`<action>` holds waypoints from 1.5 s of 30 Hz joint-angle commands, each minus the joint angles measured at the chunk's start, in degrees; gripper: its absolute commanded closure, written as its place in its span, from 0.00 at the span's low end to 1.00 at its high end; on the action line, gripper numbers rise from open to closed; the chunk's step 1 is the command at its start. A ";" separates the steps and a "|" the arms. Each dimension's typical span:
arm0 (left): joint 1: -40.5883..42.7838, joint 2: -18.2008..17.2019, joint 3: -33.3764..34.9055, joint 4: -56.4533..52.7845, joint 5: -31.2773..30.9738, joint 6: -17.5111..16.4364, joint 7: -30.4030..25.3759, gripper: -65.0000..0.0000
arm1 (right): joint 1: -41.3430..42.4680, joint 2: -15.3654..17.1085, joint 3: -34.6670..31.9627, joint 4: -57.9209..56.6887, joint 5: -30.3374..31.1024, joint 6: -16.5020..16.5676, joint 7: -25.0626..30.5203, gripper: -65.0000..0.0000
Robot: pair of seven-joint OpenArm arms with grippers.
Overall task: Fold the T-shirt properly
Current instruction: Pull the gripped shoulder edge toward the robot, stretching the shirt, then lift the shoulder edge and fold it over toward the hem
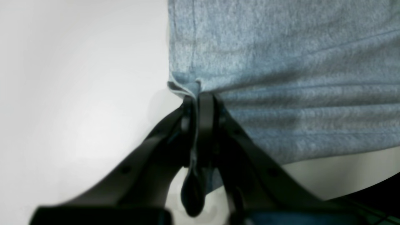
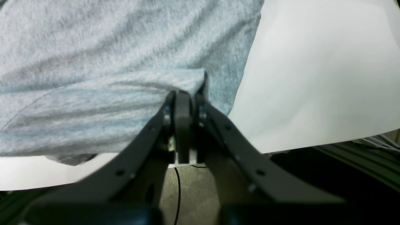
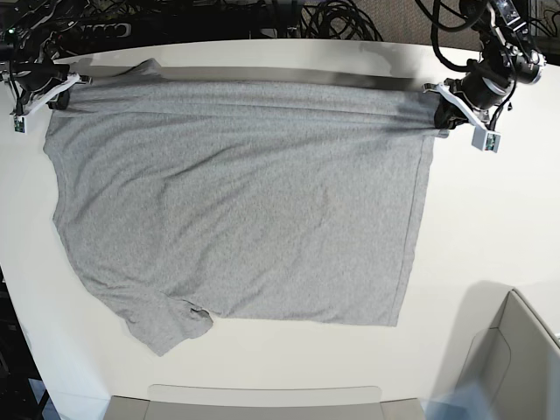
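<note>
Grey cloth covers most of the white table (image 3: 490, 227): the T-shirt's near part lies on it, plain side up, its far edge held up by both grippers. At the upper left of the base view the right gripper (image 3: 54, 92) is pinched tight on its edge. At the upper right, the left gripper (image 3: 440, 112) pinches its corner too.

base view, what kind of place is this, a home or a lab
Most likely a robotics lab bench. A bare white table holds only the T-shirt, a tangle of black cables runs along its far edge, and the left gripper and right gripper each pinch the shirt.
</note>
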 commanded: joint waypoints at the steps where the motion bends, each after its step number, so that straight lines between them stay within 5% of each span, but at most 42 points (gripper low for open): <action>1: -0.06 -0.95 -0.50 0.95 0.29 0.32 -0.88 1.00 | 0.18 1.18 0.22 1.05 -0.39 0.60 0.58 1.00; 15: -0.06 -1.22 -0.42 0.95 0.38 0.32 -0.88 1.00 | 0.80 1.27 -2.33 0.87 -6.45 0.60 0.58 1.00; 37: -7.62 -2.09 0.02 -0.02 0.47 0.32 3.69 1.00 | 5.90 3.82 -2.50 1.05 -6.72 0.60 0.58 1.00; 43: -10.52 -2.09 0.02 -4.33 0.56 0.32 3.69 1.00 | 9.77 4.52 -2.59 1.05 -12.61 0.60 0.58 1.00; 45: -11.22 -2.09 0.55 -4.50 0.56 3.08 3.69 1.00 | 10.91 4.52 -2.59 1.05 -13.75 0.60 0.58 1.00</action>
